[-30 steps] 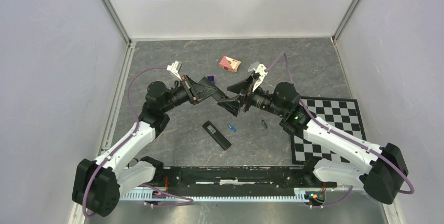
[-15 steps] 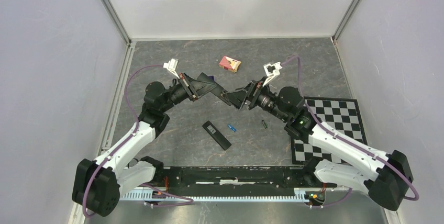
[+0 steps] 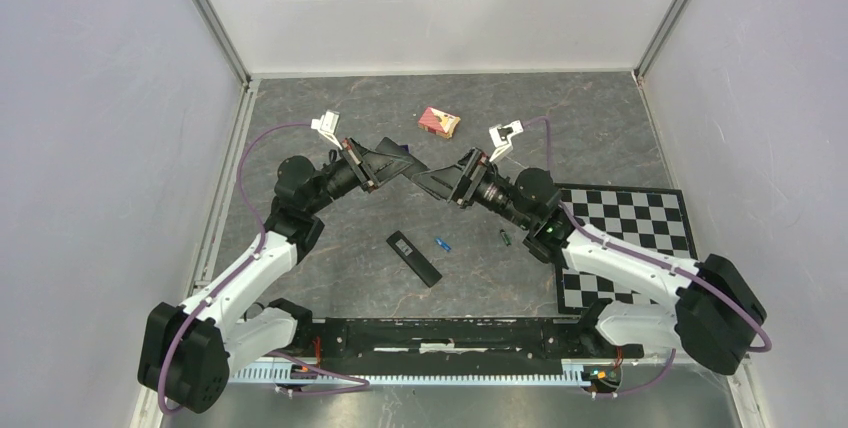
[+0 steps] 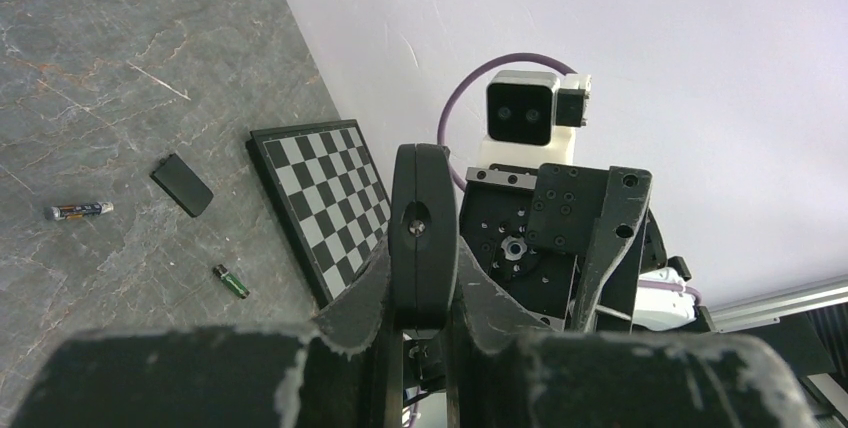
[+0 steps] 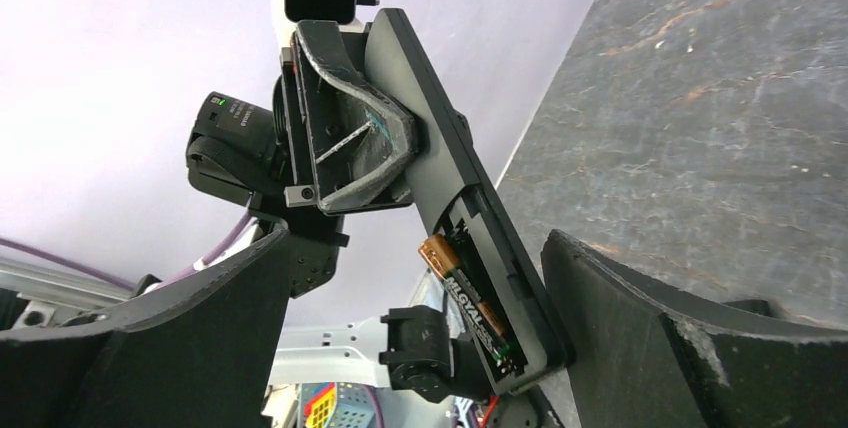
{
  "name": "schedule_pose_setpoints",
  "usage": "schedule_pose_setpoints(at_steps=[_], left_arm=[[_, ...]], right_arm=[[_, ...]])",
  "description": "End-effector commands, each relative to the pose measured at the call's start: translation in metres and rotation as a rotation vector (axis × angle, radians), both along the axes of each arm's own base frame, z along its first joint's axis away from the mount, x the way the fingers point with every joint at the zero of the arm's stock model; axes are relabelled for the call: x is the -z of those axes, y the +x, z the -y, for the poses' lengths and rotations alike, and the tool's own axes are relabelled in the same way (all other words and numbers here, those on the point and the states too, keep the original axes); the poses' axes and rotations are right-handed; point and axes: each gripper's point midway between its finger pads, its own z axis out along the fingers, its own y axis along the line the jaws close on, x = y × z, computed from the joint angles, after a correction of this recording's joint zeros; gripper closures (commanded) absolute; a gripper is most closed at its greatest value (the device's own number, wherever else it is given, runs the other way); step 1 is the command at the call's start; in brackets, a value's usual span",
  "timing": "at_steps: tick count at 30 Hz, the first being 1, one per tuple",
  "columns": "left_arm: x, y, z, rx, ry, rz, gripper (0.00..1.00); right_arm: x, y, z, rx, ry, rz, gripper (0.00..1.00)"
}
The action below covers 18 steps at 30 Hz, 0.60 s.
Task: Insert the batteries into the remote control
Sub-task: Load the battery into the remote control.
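remote control lifted off table, battery bay exposed
left gripper (image 5: 405,143) pinches remote control (image 5: 450,163), one battery (image 5: 470,298) seated; right gripper (image 5: 418,238) jaws spread wide beside it.

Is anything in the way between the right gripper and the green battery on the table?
Nothing visible. The green battery lies alone on the table, apart from the blue battery and checkerboard mat; the open right gripper hangs higher up.
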Motion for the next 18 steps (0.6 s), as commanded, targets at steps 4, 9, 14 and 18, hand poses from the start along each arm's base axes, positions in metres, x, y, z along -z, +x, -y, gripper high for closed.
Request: schedule_pose_setpoints(at_steps=[4, 9, 14, 18], left_arm=[[-0.0192, -0.0030, -0.0009, -0.002, -0.012, 0.089, 0.98], [-0.0178, -0.0044, -0.0012, -0.002, -0.011, 0.088, 0.98], [-0.0158, -0.0053, -0.0016, 0.000, -0.010, 0.081, 0.98], [-0.0154, -0.0061, -0.0019, -0.001, -0.010, 0.084, 0.98]], right_arm=[[-0.0255, -0.0061, -0.0079, -0.061, 0.126, 0.012, 0.14], [-0.0316, -0.0089, -0.0057, -0.075, 0.167, 0.016, 0.28], [-0.0319, -0.0090, -0.0048, -0.094, 0.191, -0.003, 0.40], [-0.0265, -0.0089, -0.0059, -0.105, 0.193, -0.025, 0.49]])
